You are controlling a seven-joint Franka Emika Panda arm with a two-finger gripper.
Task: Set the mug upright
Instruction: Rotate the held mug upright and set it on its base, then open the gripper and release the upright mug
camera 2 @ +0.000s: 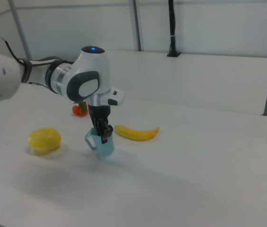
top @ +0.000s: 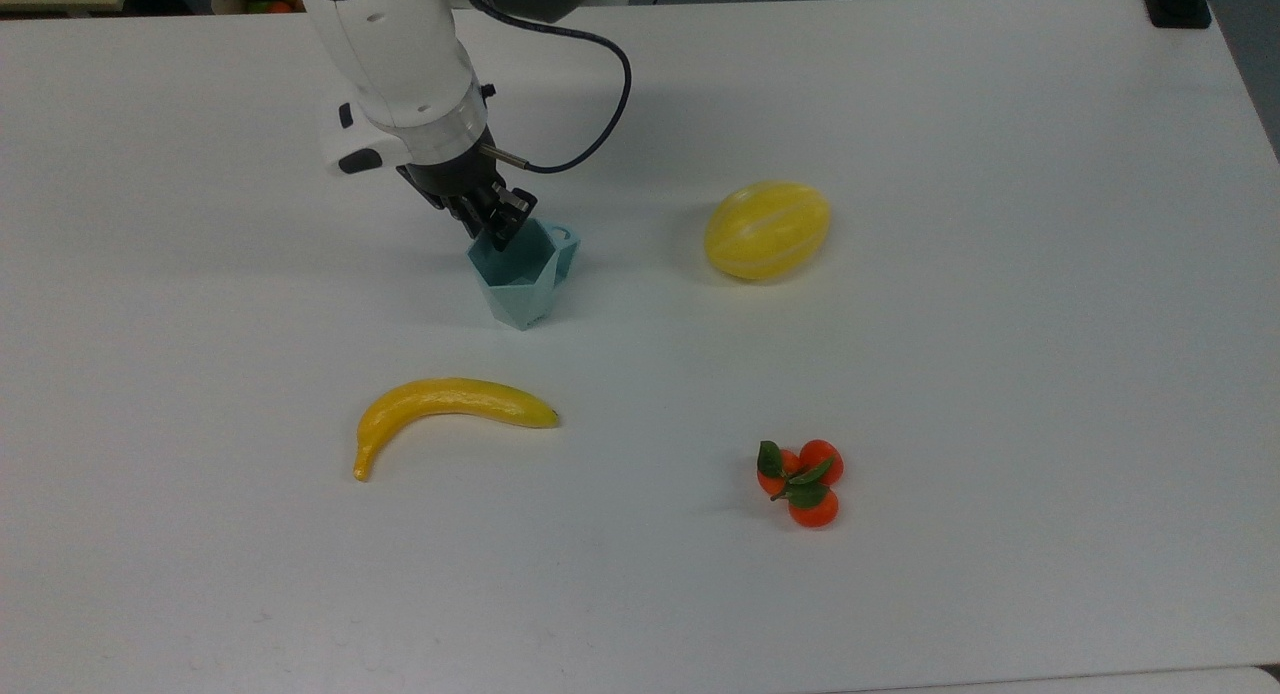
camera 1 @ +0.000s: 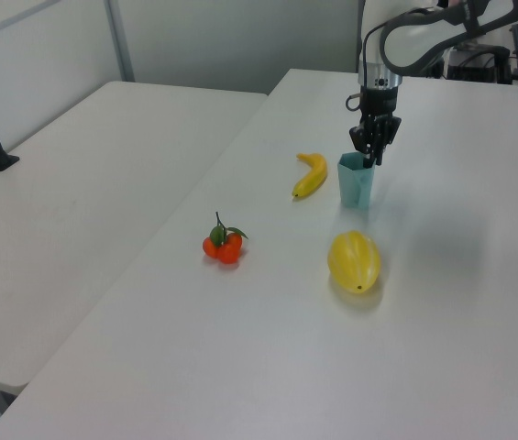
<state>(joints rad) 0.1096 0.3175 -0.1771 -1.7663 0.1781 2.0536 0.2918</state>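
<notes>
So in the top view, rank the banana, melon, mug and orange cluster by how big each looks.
1. banana, the longest
2. melon
3. mug, close to the melon and partly covered by the end effector, so unsure
4. orange cluster
</notes>
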